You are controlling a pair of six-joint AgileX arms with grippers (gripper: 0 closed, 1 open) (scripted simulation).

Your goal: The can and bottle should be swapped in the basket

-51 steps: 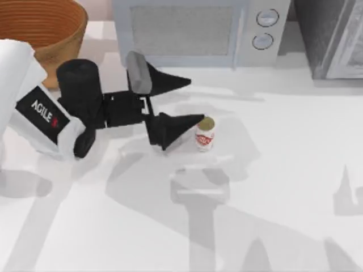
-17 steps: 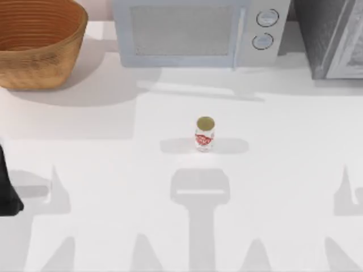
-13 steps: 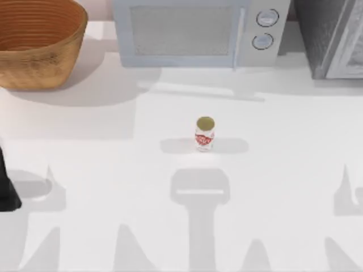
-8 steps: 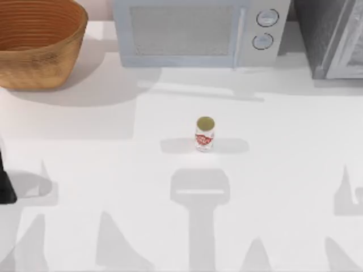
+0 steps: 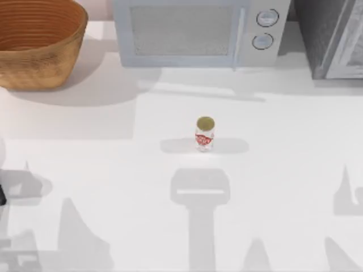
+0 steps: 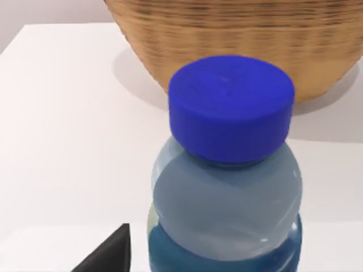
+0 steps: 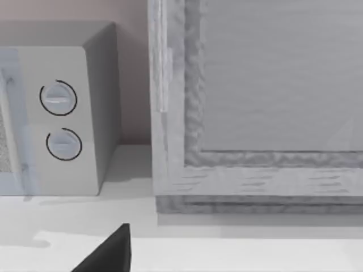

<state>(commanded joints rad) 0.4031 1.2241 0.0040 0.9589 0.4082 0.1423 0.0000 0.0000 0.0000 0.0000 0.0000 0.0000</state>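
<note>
Can point(image 5: 205, 134) upright mid-table point(image 5: 283, 170), well apart from basket point(image 5: 37, 42) at far left corner, blue-capped bottle point(image 6: 229, 170) close before left end effector point(image 6: 108, 255), basket behind, grip state impossible to tell

The top view looks down at an angle on the tabletop point(image 5: 295, 141); both it and the close left wrist view show the basket point(image 5: 34, 62).
</note>
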